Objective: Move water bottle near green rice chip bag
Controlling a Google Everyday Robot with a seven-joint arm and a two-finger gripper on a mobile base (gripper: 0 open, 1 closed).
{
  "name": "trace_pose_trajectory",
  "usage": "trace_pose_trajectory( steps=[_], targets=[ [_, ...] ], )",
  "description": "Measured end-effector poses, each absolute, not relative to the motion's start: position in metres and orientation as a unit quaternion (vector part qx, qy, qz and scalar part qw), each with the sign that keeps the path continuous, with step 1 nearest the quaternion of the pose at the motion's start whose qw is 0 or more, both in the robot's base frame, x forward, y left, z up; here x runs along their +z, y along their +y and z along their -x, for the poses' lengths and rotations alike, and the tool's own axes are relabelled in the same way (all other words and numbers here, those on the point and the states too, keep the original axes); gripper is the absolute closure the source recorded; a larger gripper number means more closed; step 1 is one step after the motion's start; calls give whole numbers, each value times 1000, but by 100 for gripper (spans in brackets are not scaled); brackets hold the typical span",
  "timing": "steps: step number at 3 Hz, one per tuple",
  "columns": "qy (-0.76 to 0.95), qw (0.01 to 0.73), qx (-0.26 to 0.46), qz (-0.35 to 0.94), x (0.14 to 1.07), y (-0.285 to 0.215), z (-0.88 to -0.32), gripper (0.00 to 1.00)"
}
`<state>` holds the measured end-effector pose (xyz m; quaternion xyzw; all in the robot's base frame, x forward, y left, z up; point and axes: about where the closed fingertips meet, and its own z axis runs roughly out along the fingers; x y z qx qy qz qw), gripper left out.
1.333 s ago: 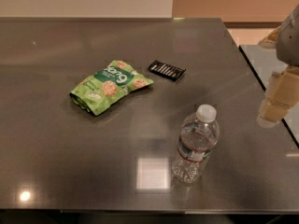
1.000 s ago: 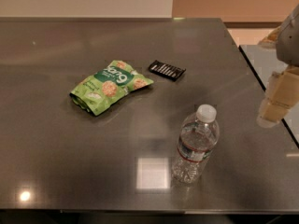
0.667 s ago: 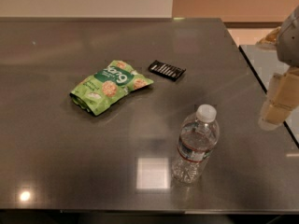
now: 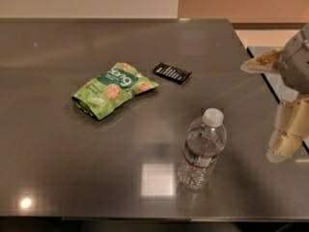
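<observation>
The water bottle [image 4: 202, 150] stands upright on the dark table [image 4: 58, 144], front right of centre; it is clear, with a white cap and a red-and-white label band. The green rice chip bag [image 4: 114, 89] lies flat left of centre, well apart from the bottle. My gripper [image 4: 273, 103] hangs at the right edge of the view, to the right of the bottle and not touching it. Its cream fingers [image 4: 286, 138] stand apart, open and empty.
A small black rectangular packet [image 4: 172, 72] lies just right of the bag, behind the bottle. The table's right edge [image 4: 270, 100] runs under my gripper, with light floor beyond. A bright light reflection [image 4: 157, 179] sits on the table left of the bottle.
My gripper has come slightly left, closer to the bottle. The bottle, bag and packet have not moved.
</observation>
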<state>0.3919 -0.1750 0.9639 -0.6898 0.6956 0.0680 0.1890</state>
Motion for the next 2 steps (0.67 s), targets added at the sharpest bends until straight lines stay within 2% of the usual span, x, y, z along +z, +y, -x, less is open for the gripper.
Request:
trace_pose_trajectory(
  steps=[2],
  targets=[
    [638,224,128,726,946,-130,-362,0]
  ],
)
